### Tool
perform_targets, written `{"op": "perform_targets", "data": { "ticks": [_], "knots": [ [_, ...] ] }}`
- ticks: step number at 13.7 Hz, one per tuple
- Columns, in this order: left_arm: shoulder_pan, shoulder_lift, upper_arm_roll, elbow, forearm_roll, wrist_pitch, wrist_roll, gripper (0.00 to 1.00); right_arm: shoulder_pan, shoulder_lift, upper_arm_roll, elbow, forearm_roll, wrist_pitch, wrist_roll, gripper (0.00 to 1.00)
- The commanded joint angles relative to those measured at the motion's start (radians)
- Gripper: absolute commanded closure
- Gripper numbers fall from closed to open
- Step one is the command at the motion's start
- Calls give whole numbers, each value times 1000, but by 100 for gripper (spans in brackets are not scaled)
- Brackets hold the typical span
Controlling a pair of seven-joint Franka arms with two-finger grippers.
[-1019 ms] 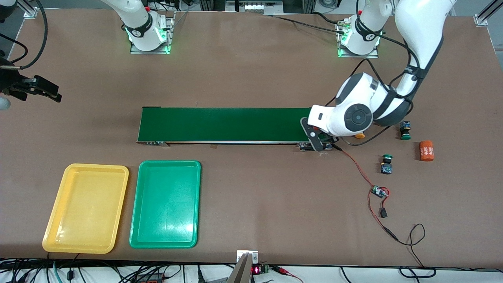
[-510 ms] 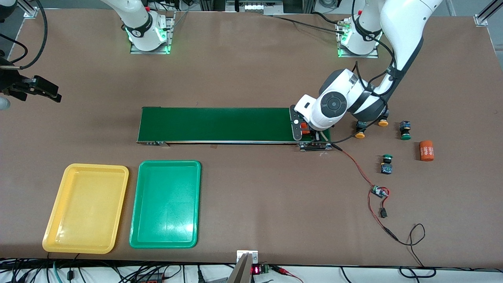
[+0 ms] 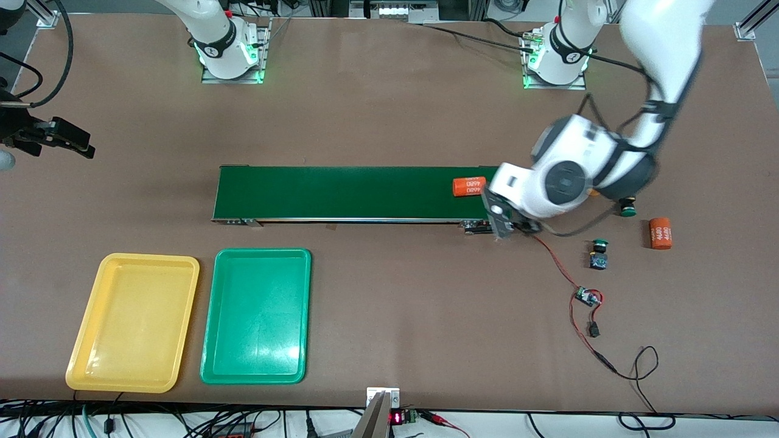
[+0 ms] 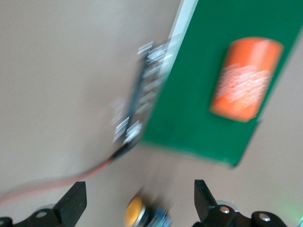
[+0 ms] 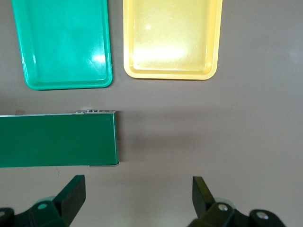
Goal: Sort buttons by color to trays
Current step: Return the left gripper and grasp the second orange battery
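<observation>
Front view: the left gripper (image 3: pixel 510 224) hangs at centre right over the conveyor belt (image 3: pixel 341 193) end, an orange cylinder (image 3: pixel 469 185) lying on the belt. Green buttons (image 3: pixel 599 246) (image 3: pixel 628 210) sit at right; the yellow tray (image 3: pixel 92 359) and green tray (image 3: pixel 210 340) lie lower left.

Left wrist view: fingers (image 4: pixel 72 203) spread, empty; a yellow-capped button (image 4: pixel 135 211) shows at bottom centre.

Right wrist view: the right gripper (image 5: pixel 137 201) is spread, waiting.

"What is the big flat thing?"
"A brown table (image 3: pixel 389 91). It fills nearly the whole front view."
"What shines at the top?"
"Small green lights glow by two metal plates (image 3: pixel 232 74) bolted to the table."
"And along the bottom edge?"
"Lots of tangled cables (image 3: pixel 182 423) hang there."
</observation>
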State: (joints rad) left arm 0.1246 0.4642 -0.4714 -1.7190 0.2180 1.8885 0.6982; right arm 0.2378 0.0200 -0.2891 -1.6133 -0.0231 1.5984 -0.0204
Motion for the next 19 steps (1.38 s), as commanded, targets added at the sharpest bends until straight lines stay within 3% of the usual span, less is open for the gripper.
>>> {"op": "perform_targets", "data": {
  "ticks": [1,4,7,10,13,17,18,19],
  "knots": [
    [-5,14,103,107,35,-96,-186,0,-2,-2,2,1,-5,3,0,0],
    [-3,42,175,136,52,-137,-388,0,-3,0,2,1,-2,5,0,0],
    [12,97,331,195,44,-135,-390,0,-3,0,2,1,0,5,-9,0],
    [139,137,343,200,41,-117,-402,0,-3,0,2,12,0,3,-3,0],
    [245,192,343,153,41,70,-405,0,-2,12,2,12,0,3,-1,0],
    [329,206,343,-14,44,349,-392,0,-3,21,2,13,2,5,0,0],
    [348,206,343,-51,46,401,-390,7,-3,21,2,13,2,5,0,0],
    [348,199,341,-66,44,399,-405,29,-3,21,2,13,2,5,0,0]
  ]
}}
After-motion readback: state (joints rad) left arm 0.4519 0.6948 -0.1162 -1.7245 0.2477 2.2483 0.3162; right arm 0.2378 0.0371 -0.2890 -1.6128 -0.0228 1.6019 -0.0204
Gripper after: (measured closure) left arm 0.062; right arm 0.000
